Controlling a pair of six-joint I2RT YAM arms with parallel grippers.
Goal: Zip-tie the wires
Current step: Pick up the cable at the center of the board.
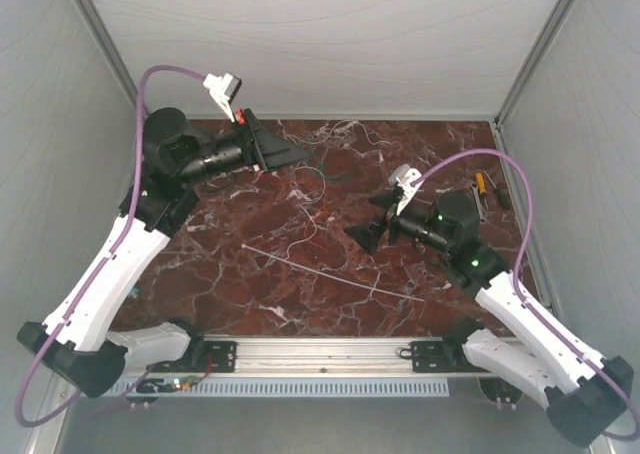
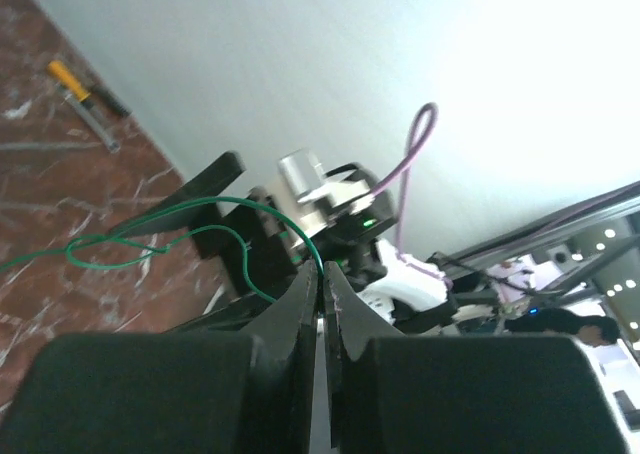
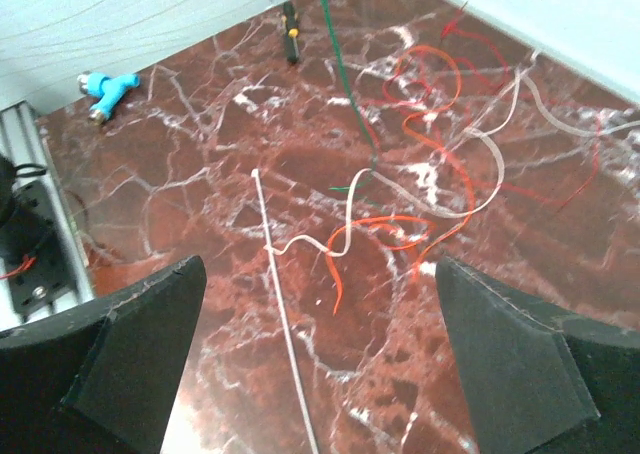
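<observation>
My left gripper (image 1: 305, 154) is shut on a thin green wire (image 2: 150, 236), pinched at the very fingertips (image 2: 322, 274). It holds that wire up above the back of the marble table (image 1: 230, 284). The green wire (image 3: 345, 84) hangs down to the red-orange wires (image 3: 440, 164) and white wires (image 3: 440, 209), which lie in loose curls mid-table. The zip tie (image 3: 285, 304), a straight pale strip, lies flat beside them, also seen from above as the zip tie (image 1: 330, 274). My right gripper (image 3: 320, 264) hovers open above the zip tie and wire ends, holding nothing.
Small hand tools (image 1: 483, 189) lie by the back right wall. A blue object (image 3: 108, 92) and a screwdriver (image 3: 290, 29) lie on the marble. White enclosure walls surround the table, and a metal rail (image 1: 320, 354) runs along the near edge.
</observation>
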